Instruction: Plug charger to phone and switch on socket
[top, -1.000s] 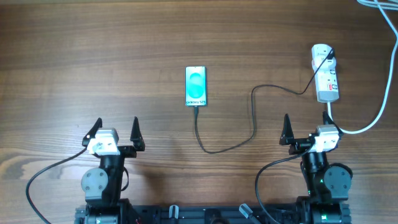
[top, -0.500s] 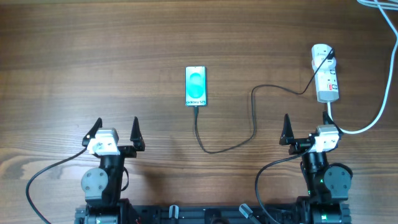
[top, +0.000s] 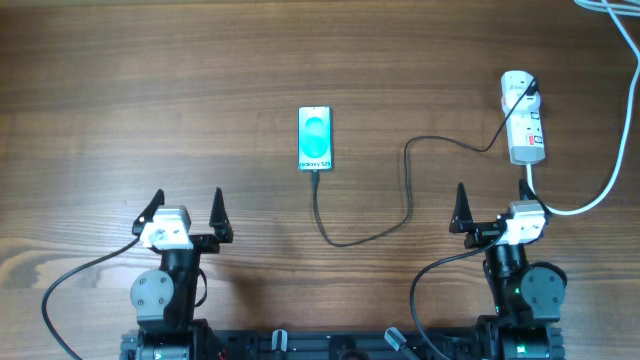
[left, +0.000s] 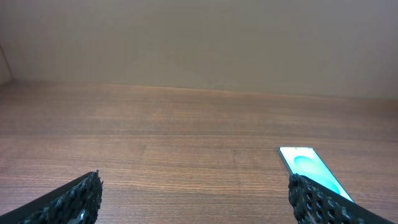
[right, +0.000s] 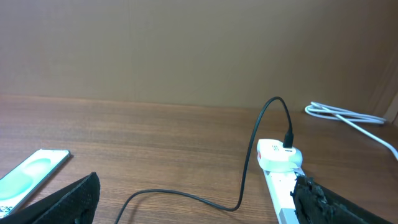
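Cable work looks like the delicate part: the charger (top: 409, 185) is one thin black lead, probably light and limp, so it would flop if pinched mid-run. The best hold is likely the short stiff connector body just behind its tip. That tip lies against the 6 o'clock edge of the phone (top: 315, 138), though the overhead view does not show whether it is seated. From there the cable loops down, swings out toward 3 o'clock, climbs, and ends in a plug standing in the 12 o'clock end of the socket (top: 524, 125). The single phone lies face up near the middle of the table (top: 150, 80). It seems flat, slick and light enough to skid on the wood under a push, so its long silver edges are the places to brace. The single socket lies out at 3 o'clock from the phone. It is rigid white plastic, and its small red mark may be the switch, which probably wants one firm fingertip press. One thick white lead (top: 600, 195) leaves its 6 o'clock end. Of the two grippers, the left gripper (top: 188, 195) sits at 8 o'clock from the phone and the right gripper (top: 494, 190) at 4 o'clock, both spread wide and holding nothing.
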